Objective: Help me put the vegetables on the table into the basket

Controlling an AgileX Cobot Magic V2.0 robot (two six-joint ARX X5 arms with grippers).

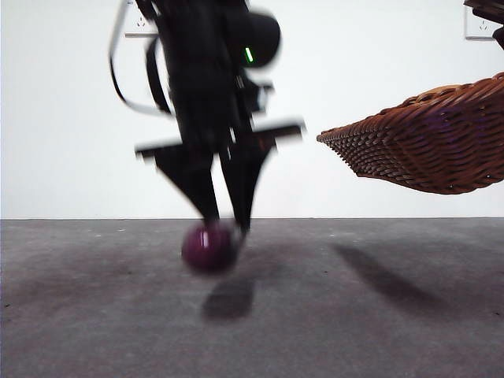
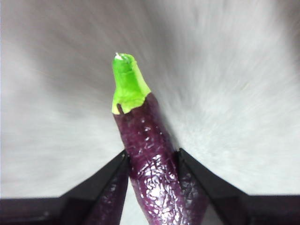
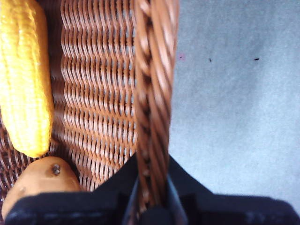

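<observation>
My left gripper point(image 1: 226, 226) is shut on the glossy purple eggplant point(image 1: 209, 246), which hangs just above the grey table point(image 1: 94, 315) left of centre. The left wrist view shows the eggplant point(image 2: 150, 159) clamped between the two jaws, its green stem point(image 2: 127, 84) pointing away. The brown wicker basket point(image 1: 429, 142) is lifted off the table at the right, tilted. My right gripper point(image 3: 151, 199) is shut on the basket's braided rim point(image 3: 152, 93). Inside the basket lie the yellow corn cob point(image 3: 26, 75) and the brown potato point(image 3: 40, 183).
The basket's shadow falls on the table point(image 3: 234, 117) beneath it at the right. A white wall with a socket point(image 1: 480, 24) stands behind the table.
</observation>
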